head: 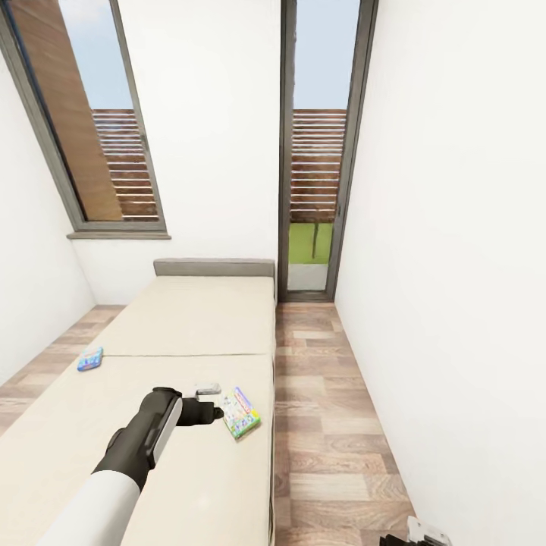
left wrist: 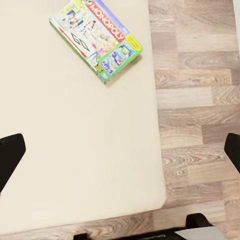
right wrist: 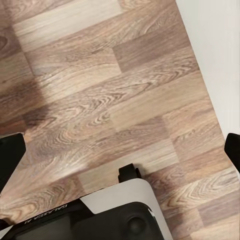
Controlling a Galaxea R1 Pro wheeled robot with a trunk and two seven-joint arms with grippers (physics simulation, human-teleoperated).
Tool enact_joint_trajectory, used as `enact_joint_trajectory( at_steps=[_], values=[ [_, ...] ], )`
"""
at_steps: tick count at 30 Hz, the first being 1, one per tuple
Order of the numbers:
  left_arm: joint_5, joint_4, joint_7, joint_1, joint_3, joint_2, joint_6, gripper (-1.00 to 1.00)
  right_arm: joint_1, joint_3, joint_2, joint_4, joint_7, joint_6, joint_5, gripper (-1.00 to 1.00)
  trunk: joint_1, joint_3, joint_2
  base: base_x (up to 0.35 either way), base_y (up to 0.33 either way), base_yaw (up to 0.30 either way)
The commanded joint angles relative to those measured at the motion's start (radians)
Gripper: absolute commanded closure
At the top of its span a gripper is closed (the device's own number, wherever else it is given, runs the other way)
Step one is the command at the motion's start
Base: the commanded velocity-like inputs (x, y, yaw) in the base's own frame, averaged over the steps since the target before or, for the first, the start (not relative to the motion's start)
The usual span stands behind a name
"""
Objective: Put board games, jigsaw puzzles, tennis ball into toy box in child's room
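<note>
The left gripper (head: pixel 214 413) is extended over the bed (head: pixel 189 318), above the mattress and holding nothing; in the left wrist view its two dark fingertips (left wrist: pixel 11 155) sit at opposite edges of the frame, so the jaws stand wide apart. The green-and-white board game (head: pixel 241 413), printed "MONOPOLY" (left wrist: pixel 97 37), lies flat on the mattress just ahead of the gripper and slightly to its outer side, close to the bed's floor-side edge. A small blue board game (head: pixel 89 359) lies well apart from the gripper, across the mattress toward the wall side. The right gripper (right wrist: pixel 120 150) hangs low over the wood-plank floor (right wrist: pixel 115 90), its fingertips likewise at the frame edges, open and empty. The toy box and table are not before the camera at this moment. Risks, as judged: the box lies flat on a soft surface, so a descent from above may press it into the mattress without the fingers getting under an edge; a sideways nudge could push it over the near bed edge onto the floor; a grip on one corner only may let it pivot and slip during carry.
</note>
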Motion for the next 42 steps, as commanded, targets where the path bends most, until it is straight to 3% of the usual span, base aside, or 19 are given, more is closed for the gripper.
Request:
enact_joint_trajectory(
  at_steps=[1, 26, 42],
  values=[
    [0.0, -0.001, -0.001, -0.001, 0.0, 0.0, 0.004, -1.0, -0.001, -0.002, 0.0, -0.002, -0.002, 0.005, -0.002, -1.0, 0.001, -0.002, -0.002, 0.175, 0.0, 0.0],
    [0.0, -0.001, -0.001, -0.001, -0.002, 0.0, 0.003, -1.0, -0.001, -0.002, 0.0, -0.002, -0.003, 0.005, -0.002, -1.0, 0.001, -0.002, -0.002, 0.206, -0.05, 0.0],
    [-0.001, -0.001, -0.001, -0.001, -0.002, 0.0, 0.003, -1.0, -0.001, -0.002, 0.0, -0.002, -0.003, 0.005, -0.001, -1.0, 0.001, -0.002, -0.002, 0.037, -0.014, 0.0]
  ],
)
